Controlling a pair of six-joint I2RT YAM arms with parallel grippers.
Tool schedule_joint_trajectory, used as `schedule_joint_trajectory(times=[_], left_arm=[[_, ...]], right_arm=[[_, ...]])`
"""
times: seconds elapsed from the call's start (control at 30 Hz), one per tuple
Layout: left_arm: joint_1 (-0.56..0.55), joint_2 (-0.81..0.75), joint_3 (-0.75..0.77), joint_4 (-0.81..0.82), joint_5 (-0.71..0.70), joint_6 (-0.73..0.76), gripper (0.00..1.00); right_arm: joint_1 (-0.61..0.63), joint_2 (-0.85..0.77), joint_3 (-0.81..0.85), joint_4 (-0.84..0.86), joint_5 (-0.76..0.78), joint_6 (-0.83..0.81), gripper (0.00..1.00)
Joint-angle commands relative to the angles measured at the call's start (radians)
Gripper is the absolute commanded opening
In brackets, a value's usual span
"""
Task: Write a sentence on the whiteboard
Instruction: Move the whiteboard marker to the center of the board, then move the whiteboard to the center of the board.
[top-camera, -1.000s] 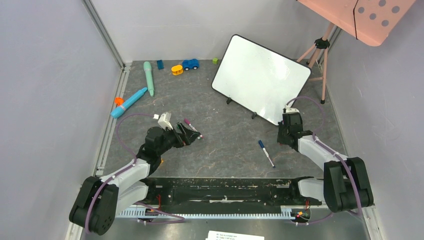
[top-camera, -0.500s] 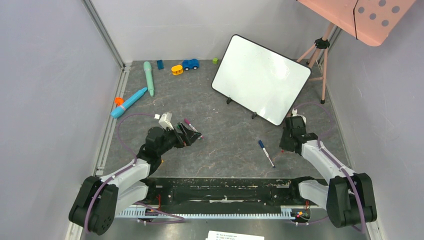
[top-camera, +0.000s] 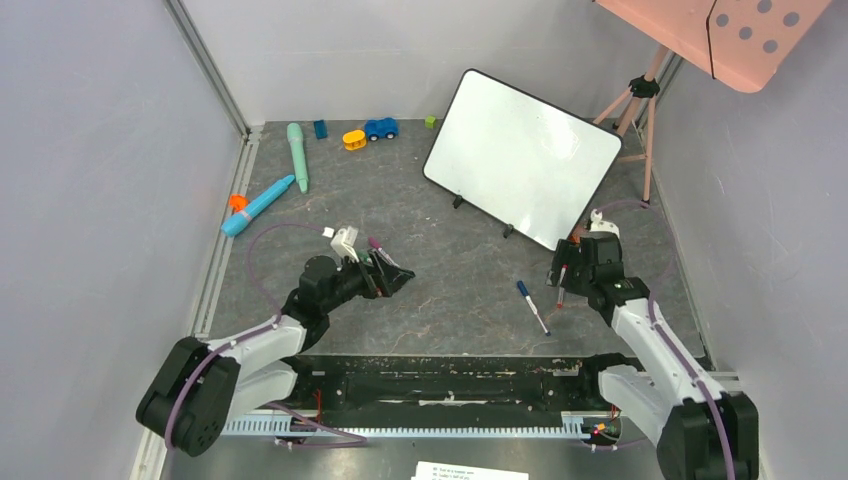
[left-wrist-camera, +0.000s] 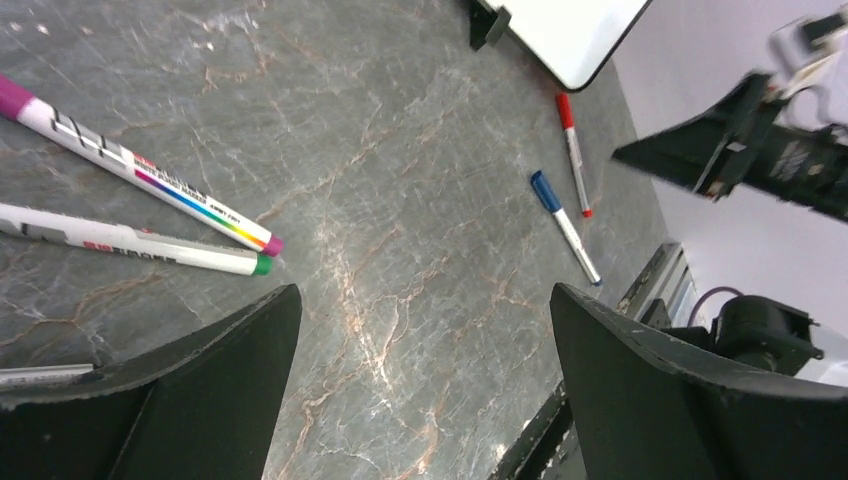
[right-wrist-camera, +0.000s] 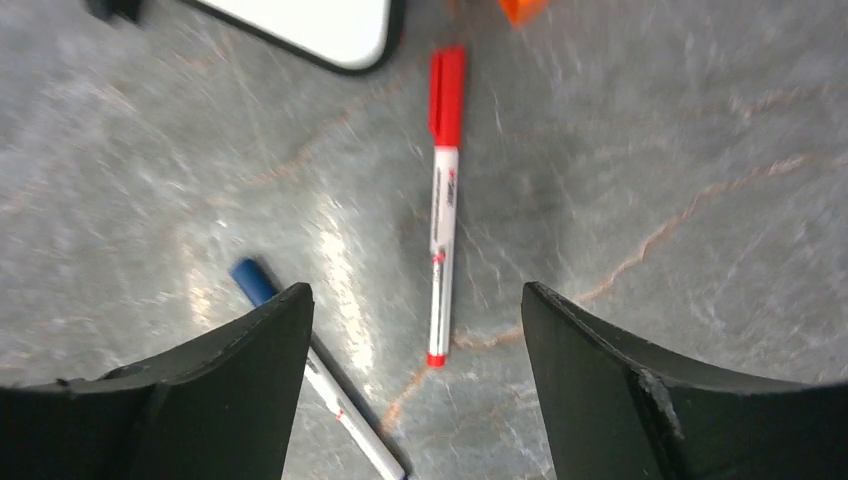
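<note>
**Marker set down, board unwritten.** Nearest the bases, the right claw (right-wrist-camera: 415, 292) is still at the near corner of the whiteboard (top-camera: 520, 155), where it sat clenched a second ago. Its matte black, wedge-shaped fingers are now spread and hold nothing. The red marker (right-wrist-camera: 443, 200) was not on the worktop (top-camera: 450, 270) before. It now lies flat between those fingers, just off that same corner, with its cap end towards the board. This probably means the pen was let go before any stroke was made, so it must be gripped again.

The left claw (left-wrist-camera: 425, 298) is well to the left of the board. It is fully released, as before, and hangs over other markers.

- **Pens:** slim cylinders with white barrels and coloured caps. The blue marker (right-wrist-camera: 255, 282) lies beside the red one, on the side away from the board.
- **Surface:** grey and marbled, with rust-coloured veins and a slight sheen.
- **Whiteboard:** it has not moved — propped at a tilt on small black feet, with a glossy white face, a thin black rim and rounded corners. No sentence shows on it.

Beyond the board's left edge, small plastic toys (top-camera: 368, 132) line the back wall.
</note>
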Motion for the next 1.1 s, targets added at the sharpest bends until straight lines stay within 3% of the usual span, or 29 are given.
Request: schedule_joint_trajectory(times=[0.0,0.17,0.37,0.57,0.7,0.8,1.07], left_arm=[[-0.025,0.066,0.061,0.038,-0.022,0.072,1.0],[-0.026,0.142,0.28,-0.221,-0.098,0.187,1.0],[0.001,0.229,0.341,-0.033,-0.153,0.231,1.0],[0.106,0.549,0.618,0.051,0.142,0.166,1.0],[0.147,0.735,0.79,0.1,0.179,0.136,1.0],[0.193,0.892,0.947,0.135,0.277,0.073,1.0],[0.239,1.238,1.366,0.174,0.429,-0.028,1.0]], right_arm=[[-0.006,-0.107,-0.003,0.143,0.011,-0.029,0.78],[-0.016,-0.146,0.014,0.241,0.074,-0.015,0.8],[-0.023,-0.2,-0.039,0.488,0.093,-0.097,0.88],[-0.097,-0.13,0.025,0.58,0.02,-0.117,0.9],[-0.251,-0.034,0.088,0.604,-0.206,-0.167,0.9],[-0.328,0.015,0.098,0.666,-0.279,-0.179,0.89],[-0.388,0.253,0.153,0.872,-0.497,-0.117,0.79]])
